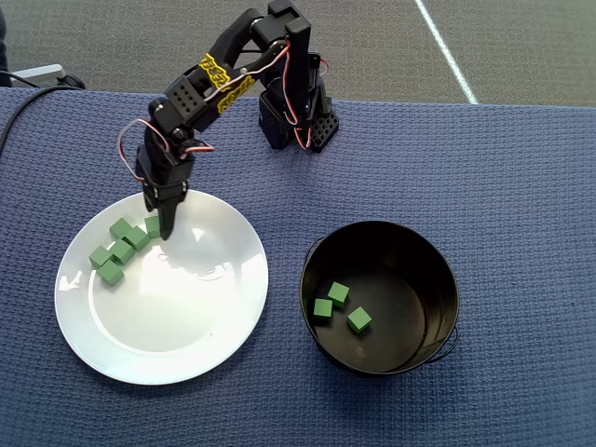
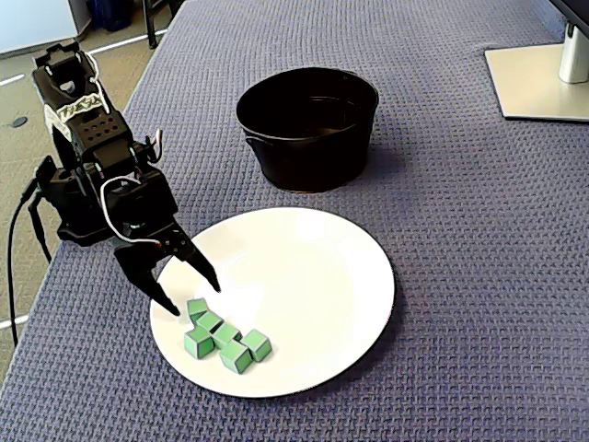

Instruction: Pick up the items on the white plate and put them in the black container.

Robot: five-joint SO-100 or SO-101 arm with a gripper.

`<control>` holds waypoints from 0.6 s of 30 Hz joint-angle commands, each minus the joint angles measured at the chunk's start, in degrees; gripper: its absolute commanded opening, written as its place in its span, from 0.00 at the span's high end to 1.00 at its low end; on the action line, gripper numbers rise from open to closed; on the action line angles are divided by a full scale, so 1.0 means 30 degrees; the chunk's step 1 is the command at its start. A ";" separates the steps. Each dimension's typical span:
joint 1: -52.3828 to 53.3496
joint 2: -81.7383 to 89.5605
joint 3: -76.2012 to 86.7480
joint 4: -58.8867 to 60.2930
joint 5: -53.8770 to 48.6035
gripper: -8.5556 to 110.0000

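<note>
Green cubes clustered near white plate rim; gripper spread apart above them, gripping nothing.

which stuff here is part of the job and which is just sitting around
Part of the job:
- green cubes on the white plate
- black bucket, three cubes already inside
- the tool, open over the plate's edge

Just sitting around:
- monitor stand
- black cable
</note>
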 commanded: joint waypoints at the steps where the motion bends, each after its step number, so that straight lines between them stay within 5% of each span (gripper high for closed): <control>1: -0.0264 0.1230 0.0469 -0.1113 0.0439 0.75; 7: -0.0410 0.0967 0.1318 -0.2256 0.0381 0.78; 13: -0.0352 0.0791 0.1699 -0.3164 0.0410 0.93; 18: -0.0615 0.1934 0.2051 -0.2490 0.0732 0.93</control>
